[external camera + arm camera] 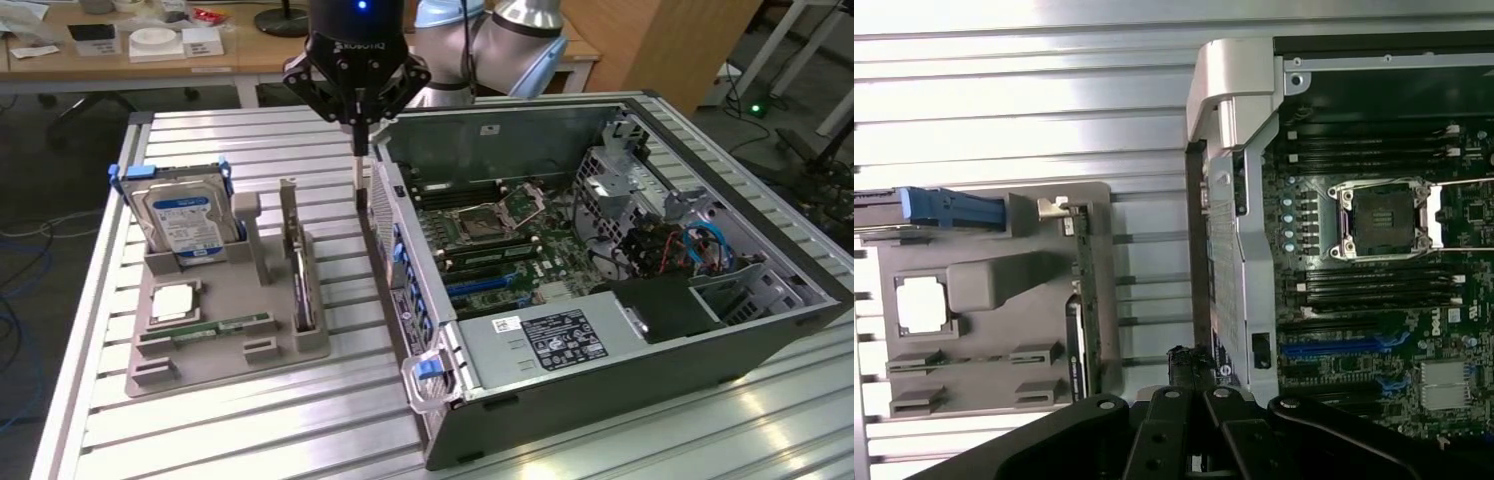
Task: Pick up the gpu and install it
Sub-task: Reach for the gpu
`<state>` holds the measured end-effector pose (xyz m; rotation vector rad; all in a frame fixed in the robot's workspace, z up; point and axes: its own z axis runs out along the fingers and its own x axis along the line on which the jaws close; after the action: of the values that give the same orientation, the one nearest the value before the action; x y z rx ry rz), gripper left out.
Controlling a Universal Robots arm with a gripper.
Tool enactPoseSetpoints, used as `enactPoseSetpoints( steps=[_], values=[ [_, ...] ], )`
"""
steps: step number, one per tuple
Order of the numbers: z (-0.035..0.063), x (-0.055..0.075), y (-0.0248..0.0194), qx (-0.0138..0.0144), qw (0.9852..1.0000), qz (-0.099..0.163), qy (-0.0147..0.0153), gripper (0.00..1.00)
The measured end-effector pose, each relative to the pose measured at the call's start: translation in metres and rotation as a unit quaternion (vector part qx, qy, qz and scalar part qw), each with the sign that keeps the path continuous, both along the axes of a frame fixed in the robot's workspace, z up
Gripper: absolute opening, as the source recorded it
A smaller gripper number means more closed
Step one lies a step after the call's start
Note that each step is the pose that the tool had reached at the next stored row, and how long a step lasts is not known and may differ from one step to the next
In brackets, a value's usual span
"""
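The gpu (pixel 299 262) is a thin dark card standing on edge in a slot of the grey holder (pixel 227 340), its metal bracket at the far end. In the wrist view the gpu (pixel 1081 300) runs along the holder's edge nearest the case. My gripper (pixel 358 148) hangs shut with nothing between its fingers. It is above the strip of table between the holder and the open computer case (pixel 534 340), close to the case's rear panel. The gripper (pixel 1191 362) tips sit right beside that panel, apart from the gpu.
A silver hard drive (pixel 187 222) with a blue-white label stands upright at the holder's far end. A memory stick (pixel 214 327) and a small chip (pixel 174 300) lie in the holder. The motherboard (pixel 514 250) with its CPU socket (pixel 1382 215) lies exposed inside the case.
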<state>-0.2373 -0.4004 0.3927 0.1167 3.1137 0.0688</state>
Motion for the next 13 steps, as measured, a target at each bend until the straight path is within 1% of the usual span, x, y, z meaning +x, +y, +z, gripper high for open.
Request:
enactPoseSetpoints(
  steps=[13],
  values=[
    [0.0, -0.014, -0.0004, 0.0, 1.0, 0.0, 0.0, 0.1]
  ],
)
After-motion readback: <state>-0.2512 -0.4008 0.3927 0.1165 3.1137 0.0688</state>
